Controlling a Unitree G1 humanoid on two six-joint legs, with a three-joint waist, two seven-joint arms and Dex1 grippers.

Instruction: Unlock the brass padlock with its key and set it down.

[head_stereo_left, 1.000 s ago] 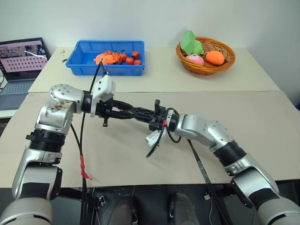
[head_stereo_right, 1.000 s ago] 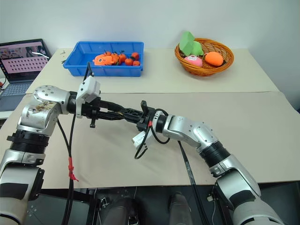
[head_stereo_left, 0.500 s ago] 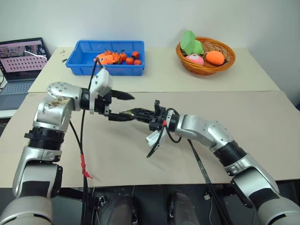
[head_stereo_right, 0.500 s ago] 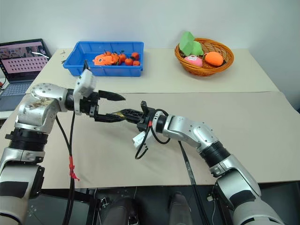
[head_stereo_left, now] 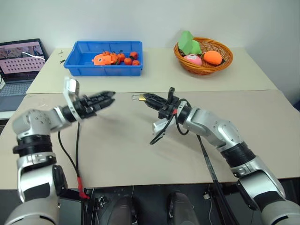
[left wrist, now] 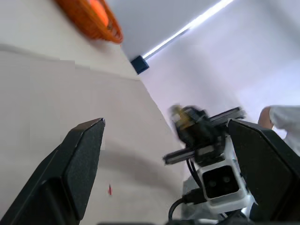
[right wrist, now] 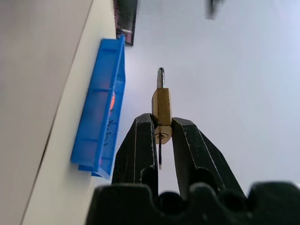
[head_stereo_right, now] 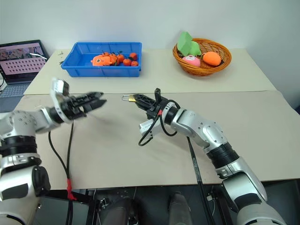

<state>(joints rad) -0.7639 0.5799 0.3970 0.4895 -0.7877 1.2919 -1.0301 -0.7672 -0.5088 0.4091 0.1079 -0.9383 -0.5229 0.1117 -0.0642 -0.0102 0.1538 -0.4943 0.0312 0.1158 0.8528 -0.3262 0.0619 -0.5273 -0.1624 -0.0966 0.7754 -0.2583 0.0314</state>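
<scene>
A pale worktop (head_stereo_left: 262,122) is seen from the head views, made of two slabs with a seam running across between them. At its far edge one blue bin (head_stereo_left: 104,59) of small orange and red pieces is set, and one woven basket (head_stereo_left: 205,56) with a green, a pink and an orange item; one laptop (head_stereo_left: 21,65) is placed off the far left corner. Two arms are held above the near slab, well apart, with bare worktop between them. The left pincer (head_stereo_left: 106,98) is spread wide with nothing between its fingers, as is made plain in the left wrist view, where the two dark fingers (left wrist: 75,164) frame the other arm's wrist camera and a blurred glimpse of brass. The right pincer (head_stereo_left: 145,97) is clamped on the brass padlock (head_stereo_left: 140,97), which is held in the air above the seam, its silvery shackle pointed away from the arm toward the left pincer. Only in the right wrist view is the padlock (right wrist: 161,112) shown close: one keyhole is faced toward the camera between the fingertips, and a thin dark sliver hangs below it, too slight to be called the key with certainty. Black cables are draped from both wrists.
</scene>
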